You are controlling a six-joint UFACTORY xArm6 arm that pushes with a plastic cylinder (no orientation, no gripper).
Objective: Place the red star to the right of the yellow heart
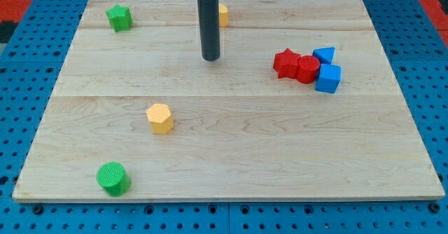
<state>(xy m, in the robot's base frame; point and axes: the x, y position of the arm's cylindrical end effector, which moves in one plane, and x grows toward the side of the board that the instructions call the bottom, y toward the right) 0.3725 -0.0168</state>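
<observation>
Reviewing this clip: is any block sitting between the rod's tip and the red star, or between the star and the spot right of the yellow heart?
Nothing visible blocks either path. My tip has bare board between it and the red star. The red cylinder touches the star's far side. The yellow heart is partly hidden behind the rod; the board to its right shows no blocks.

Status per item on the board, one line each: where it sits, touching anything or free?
my tip: down on board, upper middle, touching no block.
red star: right side, against red cylinder.
red cylinder: between red star and blue cube, touching both.
blue cube: cluster's right end.
blue triangle: just above the cube.
yellow heart: top edge, partly hidden behind rod.
yellow hexagon: free, left of centre.
green star: free, top left.
green cylinder: free, bottom left.
</observation>
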